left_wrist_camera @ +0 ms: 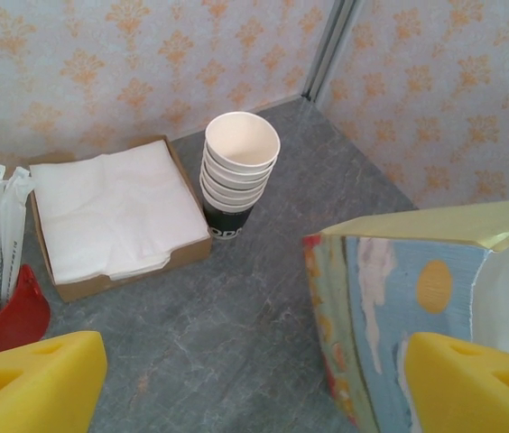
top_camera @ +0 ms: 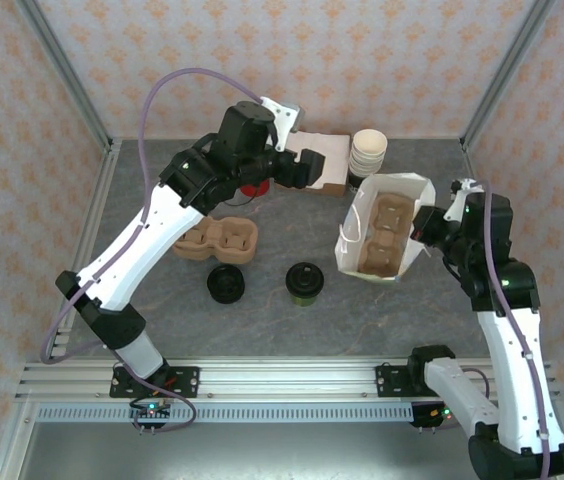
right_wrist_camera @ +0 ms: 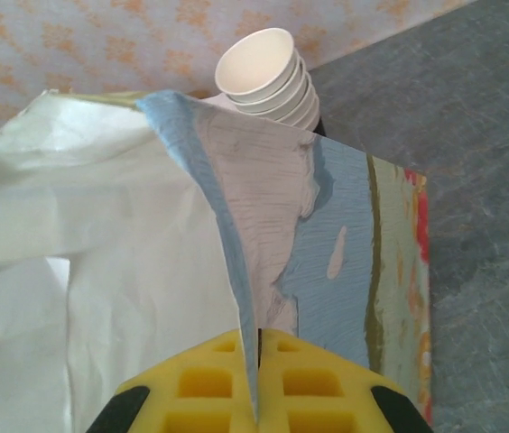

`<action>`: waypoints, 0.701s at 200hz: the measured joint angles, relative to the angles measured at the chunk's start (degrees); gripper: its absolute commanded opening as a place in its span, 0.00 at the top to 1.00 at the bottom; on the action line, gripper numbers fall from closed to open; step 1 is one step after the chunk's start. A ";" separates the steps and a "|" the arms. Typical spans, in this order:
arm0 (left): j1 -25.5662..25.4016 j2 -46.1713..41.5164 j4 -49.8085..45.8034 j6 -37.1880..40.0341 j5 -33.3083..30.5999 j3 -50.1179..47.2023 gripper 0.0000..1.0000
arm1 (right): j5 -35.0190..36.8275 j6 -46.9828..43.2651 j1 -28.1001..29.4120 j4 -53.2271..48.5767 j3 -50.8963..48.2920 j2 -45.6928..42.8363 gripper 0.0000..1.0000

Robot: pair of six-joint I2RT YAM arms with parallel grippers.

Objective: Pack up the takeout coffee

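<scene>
While the top view is read first: the takeout coffee (top_camera: 304,283), a small olive-green paper cup with a round black plastic lid, stands upright near the front middle of the grey stone-patterned tabletop (top_camera: 282,335). It is just right of a flat black round disc (top_camera: 226,285) and left of the open white paper bag (top_camera: 354,215). The left pincer (top_camera: 307,170) hangs at the back by the brown cardboard napkin box (top_camera: 330,160), well apart from the cup. The right pincer (top_camera: 424,222) sits at the bag's right wall, with the bag between it and the cup.

Left wrist view: the yellow fingers (left_wrist_camera: 29,383) stand wide apart with nothing between them. Ahead lie the napkins, a stack of cream paper cups (left_wrist_camera: 236,167) and the bag's printed corner.

Right wrist view: the pincer is pressed together on the bag's thin paper wall, pinching it.

Judgement: the cup is probably light, with thin walls that dent under a hard squeeze. The lid looks smooth and could pop off. Its fill cannot be told, so keep it upright. Best hold: across the olive sides, below the lid rim, gently. The free left pincer seems the one to fetch it.
</scene>
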 measured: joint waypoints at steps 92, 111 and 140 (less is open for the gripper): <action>-1.03 -0.15 0.04 -0.48 -1.62 0.07 0.13 | -5.51 1.29 0.00 2.51 -3.28 0.81 1.00; -1.03 1.18 -2.43 -1.60 -3.04 1.29 0.13 | -5.16 3.08 0.00 2.21 -2.97 2.56 1.00; -1.14 3.48 -7.04 -3.69 -4.57 1.68 0.14 | -4.46 5.70 0.00 0.35 -1.42 6.21 1.00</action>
